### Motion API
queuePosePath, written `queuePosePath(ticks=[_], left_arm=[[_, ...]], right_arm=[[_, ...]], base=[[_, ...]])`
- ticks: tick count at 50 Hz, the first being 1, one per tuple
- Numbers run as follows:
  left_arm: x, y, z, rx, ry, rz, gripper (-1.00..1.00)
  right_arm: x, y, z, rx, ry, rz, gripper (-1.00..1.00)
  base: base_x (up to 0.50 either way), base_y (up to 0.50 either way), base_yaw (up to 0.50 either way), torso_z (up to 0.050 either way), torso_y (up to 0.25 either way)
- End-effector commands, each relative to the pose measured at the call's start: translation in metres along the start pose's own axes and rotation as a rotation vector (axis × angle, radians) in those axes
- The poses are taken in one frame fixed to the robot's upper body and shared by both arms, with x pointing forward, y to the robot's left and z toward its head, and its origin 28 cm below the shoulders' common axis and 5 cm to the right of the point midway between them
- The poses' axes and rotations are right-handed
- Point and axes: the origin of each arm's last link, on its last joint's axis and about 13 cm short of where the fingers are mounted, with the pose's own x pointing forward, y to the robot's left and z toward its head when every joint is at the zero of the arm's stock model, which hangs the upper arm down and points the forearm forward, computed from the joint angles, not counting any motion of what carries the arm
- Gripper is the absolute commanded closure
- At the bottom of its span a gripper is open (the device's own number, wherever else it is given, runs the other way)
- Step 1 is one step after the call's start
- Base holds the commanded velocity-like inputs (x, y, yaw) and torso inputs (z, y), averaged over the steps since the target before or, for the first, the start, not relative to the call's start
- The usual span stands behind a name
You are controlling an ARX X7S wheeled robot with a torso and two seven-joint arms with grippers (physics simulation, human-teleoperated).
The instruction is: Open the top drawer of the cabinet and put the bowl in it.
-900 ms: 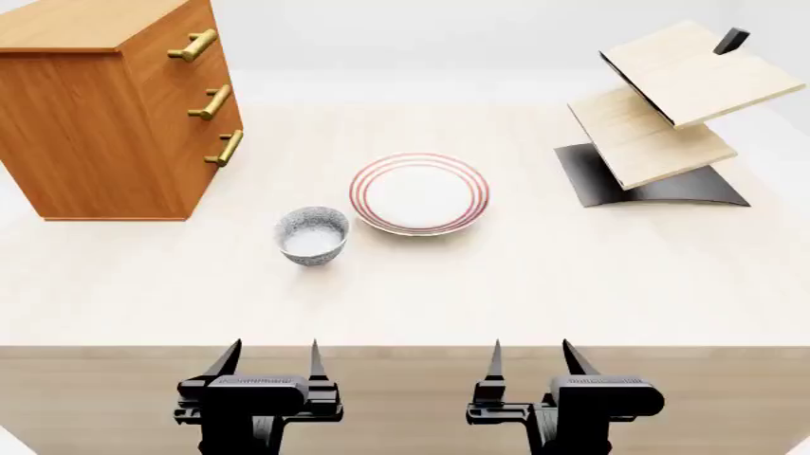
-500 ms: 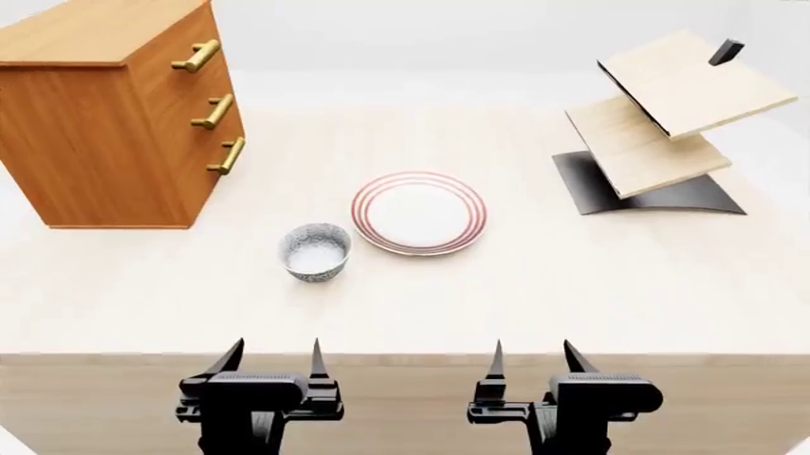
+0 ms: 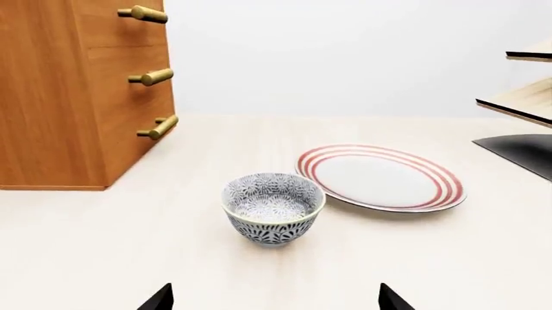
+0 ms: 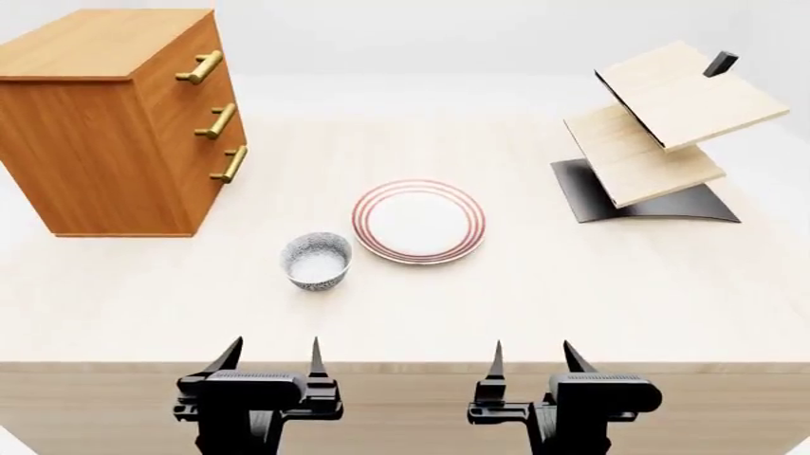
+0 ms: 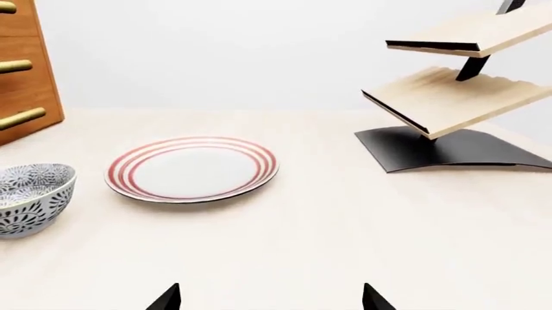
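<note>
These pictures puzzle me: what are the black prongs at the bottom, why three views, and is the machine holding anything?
They are computer-simulated pictures from a two-armed robot. The wide view comes from a camera on its head, looking down over a pale table. The black prongs are its two claws, the left gripper and the right gripper, both open and holding nothing. The other two pictures come from cameras near each claw, so only the fingertips show there. On the table stand a wooden cabinet with its top drawer shut, a small patterned bowl, a red-ringed plate beside it, and tilted pale boards on a black stand.
</note>
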Motion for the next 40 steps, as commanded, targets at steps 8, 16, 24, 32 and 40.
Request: queuePosePath(ticks=[8, 16, 24, 32, 40], left_arm=[[-0.0033, 0.0006, 0.0022, -0.012, -0.038, -0.012, -1.0], [-0.0038, 0.0007, 0.0027, -0.017, -0.045, -0.014, -1.0], [-0.0038, 0.0006, 0.0023, -0.02, -0.04, -0.017, -1.0], [-0.0038, 0.001, 0.0027, -0.024, -0.041, -0.014, -1.0], [-0.0036, 0.0013, 0.0027, -0.027, -0.042, -0.01, -1.0]], right_arm=[[-0.0004, 0.0003, -0.0008, 0.007, 0.003, 0.003, -1.0], [-0.0003, 0.0, -0.001, 0.014, -0.003, 0.003, -1.0], [-0.0001, 0.0007, -0.0009, -0.011, 0.003, -0.005, -1.0], [-0.0004, 0.0008, -0.0005, -0.012, 0.002, -0.006, -1.0], [-0.0008, 0.0009, -0.0002, -0.01, 0.0, -0.006, -1.0]], base=[[0.0, 0.0, 0.0, 0.048, 0.014], [0.0, 0.0, 0.0, 0.0, 0.0], [0.0, 0.33, 0.0, 0.0, 0.0], [0.0, 0.5, 0.0, 0.0, 0.0], [0.0, 0.5, 0.0, 0.0, 0.0]])
